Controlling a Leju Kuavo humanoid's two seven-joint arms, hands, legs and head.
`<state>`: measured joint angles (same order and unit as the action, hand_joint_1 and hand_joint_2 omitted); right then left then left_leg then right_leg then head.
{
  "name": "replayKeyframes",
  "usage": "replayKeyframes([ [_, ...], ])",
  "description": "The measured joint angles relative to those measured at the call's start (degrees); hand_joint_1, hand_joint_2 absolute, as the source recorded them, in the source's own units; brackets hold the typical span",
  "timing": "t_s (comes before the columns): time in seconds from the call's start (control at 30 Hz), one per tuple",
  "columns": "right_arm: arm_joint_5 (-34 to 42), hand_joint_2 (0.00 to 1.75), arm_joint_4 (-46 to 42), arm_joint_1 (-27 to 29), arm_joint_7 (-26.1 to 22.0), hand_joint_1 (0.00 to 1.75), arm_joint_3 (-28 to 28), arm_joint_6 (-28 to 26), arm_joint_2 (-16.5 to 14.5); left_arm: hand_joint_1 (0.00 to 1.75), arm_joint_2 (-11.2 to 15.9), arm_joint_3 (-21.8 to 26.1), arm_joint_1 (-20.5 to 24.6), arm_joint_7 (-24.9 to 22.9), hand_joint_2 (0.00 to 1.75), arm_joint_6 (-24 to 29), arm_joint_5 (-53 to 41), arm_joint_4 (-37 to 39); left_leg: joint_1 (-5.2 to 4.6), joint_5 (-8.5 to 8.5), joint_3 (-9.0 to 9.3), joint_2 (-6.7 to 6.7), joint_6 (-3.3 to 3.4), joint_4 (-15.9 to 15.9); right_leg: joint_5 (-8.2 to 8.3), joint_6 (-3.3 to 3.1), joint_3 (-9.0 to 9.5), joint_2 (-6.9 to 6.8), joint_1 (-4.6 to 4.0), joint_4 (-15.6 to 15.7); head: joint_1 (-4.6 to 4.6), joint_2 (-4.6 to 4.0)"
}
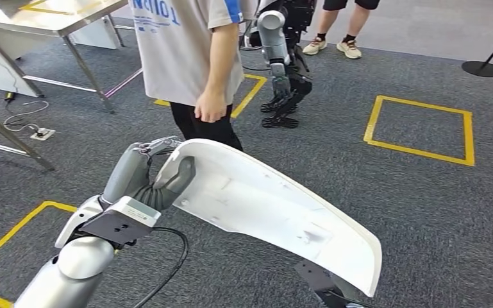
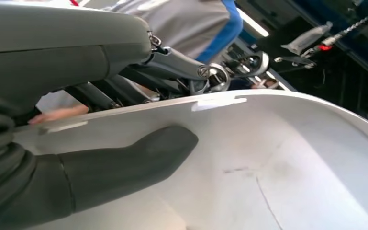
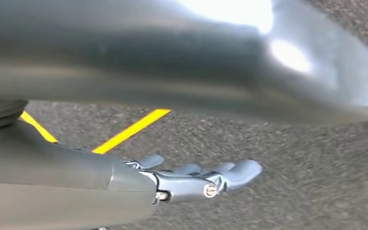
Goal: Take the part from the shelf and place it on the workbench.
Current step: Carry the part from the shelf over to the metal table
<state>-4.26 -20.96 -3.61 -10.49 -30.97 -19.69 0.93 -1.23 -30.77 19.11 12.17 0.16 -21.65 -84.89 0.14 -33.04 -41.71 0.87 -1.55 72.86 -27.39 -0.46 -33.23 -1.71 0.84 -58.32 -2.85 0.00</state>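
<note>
The part (image 1: 275, 212) is a long, curved white shell, glossy, with a raised rim (hollow side up). The left hand (image 1: 157, 176) grips its near end, thumb (image 2: 124, 165) inside. The right hand (image 3: 198, 178), fingers extended and empty, hangs just beneath the part above grey carpet (image 1: 423, 212).

1. The part (image 1: 275, 205) is plain white.
2. The left hand (image 1: 150, 176) has a grey cover and darker fingers.
3. The carpet (image 1: 384, 192) is speckled dark grey, marked with yellow tape squares (image 1: 420, 128).
4. The person's shirt (image 1: 179, 45) is light grey with blue trim; the trousers are black.
</note>
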Motion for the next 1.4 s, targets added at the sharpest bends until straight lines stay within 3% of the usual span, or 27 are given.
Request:
replayKeyframes([
  [0.03,0.0,0.0,0.0,0.1,0.0,0.0,0.0,0.0,0.0,1.75,0.0,0.0,-0.1,0.0,1.75,0.0,0.0,0.0,0.05,-0.32,-0.84,-0.21,-0.06,1.8,-0.05,-0.03,0.01,-0.86,-0.06,0.0,-0.01,0.01],
  [0.07,0.0,0.0,0.0,0.1,0.0,0.0,0.0,0.0,0.0,1.75,0.1,0.0,-0.1,0.0,1.75,0.0,0.0,0.1,0.07,0.5,-0.51,-0.39,-0.07,1.3,-0.12,-0.02,0.08,-1.68,-0.08,0.0,-0.01,0.01],
  [0.1,0.0,0.0,0.0,0.0,0.0,0.0,0.0,0.0,0.0,1.75,0.1,0.0,-0.1,0.0,1.75,0.0,0.0,0.1,0.07,2.21,1.01,-0.83,0.01,-1.5,-0.23,0.06,0.22,-2.46,-0.1,0.0,-0.01,0.01],
  [0.17,0.0,0.0,0.0,0.0,0.0,0.0,0.0,0.0,0.0,1.75,0.1,0.0,-0.1,0.0,1.75,0.0,0.0,0.0,-0.27,5.57,5.43,-3.38,0.47,-9.6,-0.57,0.42,0.64,-3.8,-0.28,-0.1,-0.01,0.01],
  [0.23,0.0,0.0,0.0,-0.1,0.0,0.0,0.0,0.0,0.0,1.75,0.1,0.0,0.0,0.0,1.75,0.0,0.0,0.0,-0.63,6.67,7.61,-5.04,1.28,-13.9,-0.84,0.95,0.93,-4.9,-0.58,-0.2,0.04,0.01],
  [0.3,0.0,0.0,0.0,-0.2,0.0,0.0,0.0,-0.1,0.0,1.75,0.1,0.0,0.0,0.0,1.75,0.0,0.0,-0.1,-0.77,6.76,7.47,-3.89,2.08,-14.3,-0.94,1.56,1.14,-6.08,-0.64,-0.1,0.09,0.01],
  [0.33,0.0,0.0,0.0,-0.3,0.0,0.0,0.0,-0.1,-0.1,1.75,0.1,0.0,0.0,0.0,1.75,0.0,0.0,-0.1,-0.7,6.92,7.47,-3.16,2.41,-14.4,-1.14,1.95,1.25,-5.78,-0.51,-0.2,0.09,0.01],
  [0.4,0.0,0.0,0.0,-0.4,0.0,0.0,0.0,0.0,-0.1,1.75,0.1,0.1,0.0,0.0,1.75,0.0,0.0,-0.2,-0.33,7.27,7.59,-1.81,3.06,-14.8,-2.92,2.61,0.33,-2.82,-0.25,-2.7,0.15,0.01],
  [0.47,0.0,0.0,0.0,-0.1,0.0,0.0,0.0,0.2,-0.1,1.75,0.0,0.1,-0.1,0.0,1.75,0.0,0.0,-0.3,-0.08,7.44,7.54,-0.4,3.41,-14.8,-6.46,2.95,-3.05,0.47,-0.11,-9.7,0.23,0.01],
  [0.53,0.1,0.0,0.0,0.4,0.1,0.0,0.0,0.4,0.0,1.75,0.0,0.0,-0.4,0.0,1.75,0.0,0.1,-0.3,-0.05,7.51,7.4,1.32,3.49,-14.7,-8.33,3.04,-6.42,1.21,-0.07,-15.9,0.26,0.01],
  [0.57,0.1,0.0,0.0,0.6,0.1,0.0,0.0,0.4,0.0,1.75,0.1,0.0,-0.7,0.0,1.75,0.0,0.1,-0.3,-0.02,7.54,7.37,2.22,3.45,-14.7,-7.66,3.01,-6.82,1.28,-0.04,-16.2,0.26,0.01],
  [0.63,0.1,0.0,0.0,0.7,0.1,0.0,0.0,0.4,0.0,1.75,0.1,0.1,-1.0,0.0,1.75,0.0,0.1,-0.3,0.09,7.57,7.35,3.96,3.2,-14.5,-3.68,2.92,-4.28,2.25,0.17,-10.3,0.26,0.01],
  [0.7,0.2,0.0,0.2,0.6,0.1,0.0,0.0,0.3,0.0,1.75,0.2,0.1,-1.3,0.1,1.75,-0.1,0.1,-0.5,0.1,7.55,7.02,5.53,2.58,-14.1,-0.83,2.86,-1.0,5.18,0.52,-3.0,0.25,0.01],
  [0.77,0.3,0.0,0.3,0.7,0.1,0.0,0.0,0.0,0.0,1.75,0.2,0.1,-1.7,0.4,1.75,-0.3,0.1,-0.8,0.17,7.69,6.57,6.81,1.74,-14.1,-0.56,2.49,-0.05,6.46,0.48,-0.7,0.25,0.01],
  [0.83,0.5,0.0,0.4,0.7,0.2,0.0,0.0,-0.4,0.0,1.75,0.4,0.1,-2.0,0.5,1.75,-0.6,0.1,-1.1,0.33,7.91,6.29,7.54,0.94,-14.3,-0.3,1.65,0.02,4.95,0.39,-0.4,0.26,0.01],
  [0.9,0.7,0.0,0.4,0.7,0.1,0.0,0.0,-0.8,-0.1,1.75,0.6,0.1,-2.1,0.6,1.75,-0.8,0.0,-1.3,0.17,6.54,5.25,5.07,0.43,-12.2,-0.06,0.77,0.26,3.39,0.47,0.0,0.04,0.01],
  [0.97,0.9,0.0,0.4,1.1,0.0,0.0,0.0,-0.8,-0.1,1.75,0.7,0.0,-2.0,0.7,1.75,-1.1,0.0,-1.4,0.03,2.95,2.35,1.31,0.16,-5.8,-0.1,0.24,0.38,1.71,0.28,0.1,-0.21,0.01],
  [1.03,1.0,0.0,0.5,1.5,0.0,0.0,0.0,-0.9,0.0,1.75,0.7,0.0,-2.2,0.7,1.75,-1.2,-0.1,-1.4,0.15,0.29,-0.68,-0.06,-0.06,0.8,-0.22,0.08,0.38,-0.11,0.11,0.1,-0.22,0.01],
  [1.07,1.0,0.0,0.5,1.6,0.0,0.0,0.0,-0.9,0.0,1.75,0.7,0.0,-2.3,0.7,1.75,-1.3,-0.1,-1.4,0.2,0.38,-1.0,-0.3,-0.11,1.7,-0.27,0.07,0.4,-0.99,0.07,0.1,-0.22,0.02],
  [1.1,1.0,0.0,0.5,1.5,0.0,0.0,0.0,-0.9,0.0,1.75,0.7,0.0,-2.3,0.7,1.75,-1.3,-0.1,-1.4,0.23,1.54,-0.12,-0.56,-0.09,0.3,-0.35,0.11,0.48,-1.81,0.05,0.1,-0.22,0.02],
  [1.13,1.0,0.0,0.5,1.5,0.0,0.0,0.0,-0.9,0.0,1.75,0.7,0.0,-2.3,0.7,1.75,-1.3,-0.1,-1.5,0.22,3.35,1.82,-1.18,0.02,-3.0,-0.46,0.21,0.62,-2.56,0.03,0.1,-0.22,0.02],
  [1.2,0.9,0.0,0.5,1.4,0.1,0.0,0.0,-1.0,0.0,1.75,0.8,-0.1,-2.2,0.7,1.75,-1.3,-0.1,-1.8,-0.14,5.97,6.04,-4.07,0.63,-10.7,-0.79,0.63,0.95,-3.79,-0.2,-0.1,-0.21,0.01],
  [1.27,0.7,0.0,0.5,1.2,0.4,0.0,0.0,-1.3,0.0,1.75,0.8,0.0,-2.2,0.7,1.75,-1.3,-0.1,-2.4,-0.54,6.47,7.56,-5.46,1.53,-14.0,-1.05,1.21,1.17,-4.95,-0.53,-0.1,-0.13,0.01],
  [1.33,0.6,0.0,0.4,0.9,0.7,0.0,0.0,-1.7,0.0,1.75,1.0,0.0,-2.6,0.8,1.75,-1.3,-0.2,-3.0,-0.58,6.7,7.4,-3.93,2.37,-14.2,-1.23,1.83,1.41,-6.08,-0.56,-0.1,-0.06,0.01],
  [1.4,0.6,0.0,0.3,0.6,1.0,0.0,0.0,-1.9,0.0,1.75,1.1,0.0,-2.9,0.8,1.75,-1.3,-0.2,-3.7,-0.27,7.04,7.48,-2.52,3.06,-14.5,-2.47,2.52,1.09,-4.14,-0.29,-1.5,-0.04,0.01],
])
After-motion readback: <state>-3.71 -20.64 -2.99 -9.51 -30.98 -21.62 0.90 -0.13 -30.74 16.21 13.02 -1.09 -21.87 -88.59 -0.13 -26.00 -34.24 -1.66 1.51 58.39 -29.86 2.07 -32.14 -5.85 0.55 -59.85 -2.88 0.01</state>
